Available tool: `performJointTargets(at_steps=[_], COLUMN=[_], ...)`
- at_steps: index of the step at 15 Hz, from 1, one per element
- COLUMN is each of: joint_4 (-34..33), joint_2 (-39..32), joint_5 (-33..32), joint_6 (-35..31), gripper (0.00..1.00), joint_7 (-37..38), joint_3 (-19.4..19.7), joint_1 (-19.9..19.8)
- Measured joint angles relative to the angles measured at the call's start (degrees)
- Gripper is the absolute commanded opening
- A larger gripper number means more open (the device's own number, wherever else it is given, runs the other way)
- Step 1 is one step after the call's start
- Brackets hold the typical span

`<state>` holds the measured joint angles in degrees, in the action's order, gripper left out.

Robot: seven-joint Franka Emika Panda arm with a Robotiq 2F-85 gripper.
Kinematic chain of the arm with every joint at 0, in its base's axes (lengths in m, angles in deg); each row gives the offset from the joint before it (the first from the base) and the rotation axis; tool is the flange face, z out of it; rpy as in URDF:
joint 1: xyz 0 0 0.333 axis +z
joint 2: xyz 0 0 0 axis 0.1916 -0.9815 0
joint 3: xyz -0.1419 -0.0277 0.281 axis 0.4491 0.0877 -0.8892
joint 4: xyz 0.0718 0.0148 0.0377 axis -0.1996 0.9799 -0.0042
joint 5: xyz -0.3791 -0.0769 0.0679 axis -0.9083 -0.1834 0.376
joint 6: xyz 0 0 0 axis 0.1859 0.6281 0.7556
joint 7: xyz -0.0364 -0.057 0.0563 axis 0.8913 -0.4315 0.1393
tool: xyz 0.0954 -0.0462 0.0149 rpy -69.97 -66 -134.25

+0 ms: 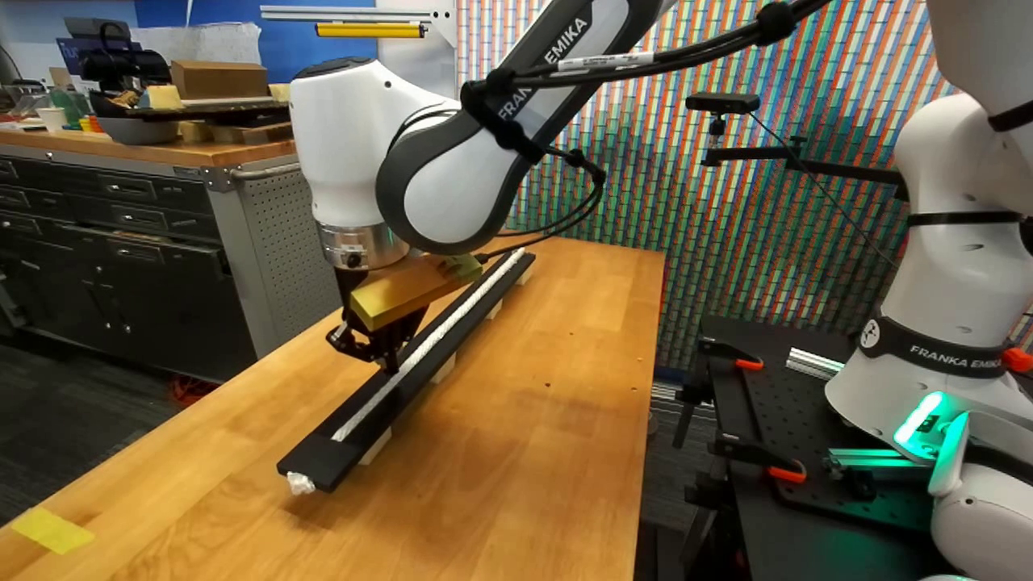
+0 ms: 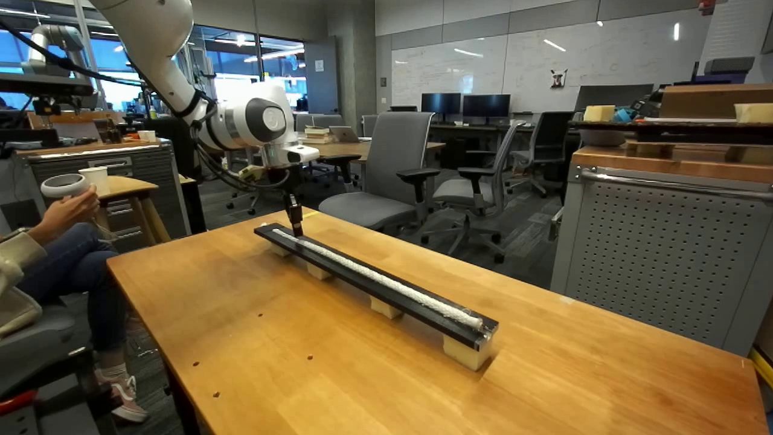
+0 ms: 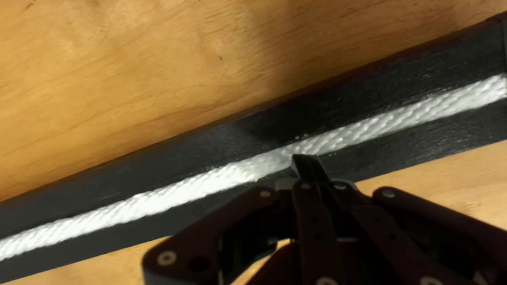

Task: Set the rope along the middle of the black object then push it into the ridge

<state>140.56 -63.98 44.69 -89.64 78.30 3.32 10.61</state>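
"Gripper condition?"

"From my station, I find the gripper [image 3: 307, 160] closed, its tips together and pointing down at the rope [image 2: 380, 277]. In the wrist view they overlap the rope's edge; contact I cannot confirm."

"Rope position?"

"Lengthwise along the middle of the black bar [image 3: 158, 168]; how deep it sits, I cannot determine."

"Support?"

"In both exterior views, pale blocks [image 2: 385, 308] under the bar, standing on the wooden table [image 2: 543, 374]."

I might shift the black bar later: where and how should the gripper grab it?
Probably the black bar's end beyond the rope, from above, pinched across its width if narrow enough: that end, raised off the table, overhangs its block.
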Motion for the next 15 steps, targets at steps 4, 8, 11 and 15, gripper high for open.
performJointTargets(at_steps=[4,8,11,15], joint_4=[3.59,4.59,4.58,3.30], joint_2=[3.69,4.56,3.67,0.26], joint_5=[-0.01,-0.02,-0.02,0.53], joint_6=[-2.16,-2.41,-2.40,-2.33], gripper=[0.02,0.02,0.02,0.01], joint_7=[1.53,1.92,1.92,1.85], joint_3=[0.93,1.01,1.00,0.90], joint_1=[-0.19,-0.65,-1.31,-2.73])
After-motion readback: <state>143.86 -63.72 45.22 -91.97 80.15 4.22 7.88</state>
